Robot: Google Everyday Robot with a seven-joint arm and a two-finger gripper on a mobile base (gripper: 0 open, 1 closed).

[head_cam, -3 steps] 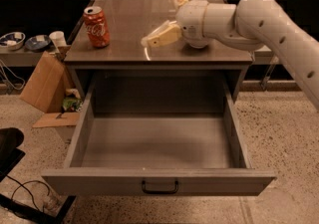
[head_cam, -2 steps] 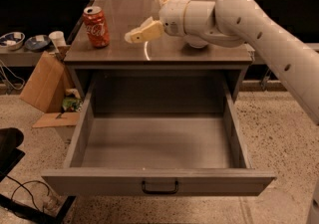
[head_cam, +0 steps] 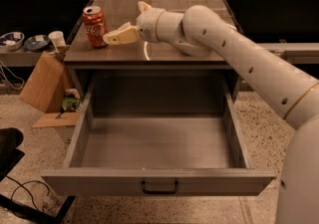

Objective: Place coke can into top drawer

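Note:
The coke can [head_cam: 94, 27] stands upright on the left part of the cabinet top [head_cam: 164, 54], red with white script and a silver top. My gripper [head_cam: 123, 22] is open just right of the can and close to it. One finger [head_cam: 119, 36] points at the can and the other [head_cam: 144, 7] points up and back. It holds nothing. The top drawer [head_cam: 159, 180] is pulled fully out below the cabinet top. It is a grey box with a black handle [head_cam: 159, 187], and nothing lies inside it.
A cardboard box [head_cam: 44, 88] leans against the cabinet's left side. A low shelf at the left holds bowls [head_cam: 11, 41] and a white cup [head_cam: 57, 39]. A black chair base [head_cam: 9, 149] and cables lie on the floor at the lower left.
My gripper has swept left across the cabinet top, from its middle to right beside the can. The can and the drawer have not moved.

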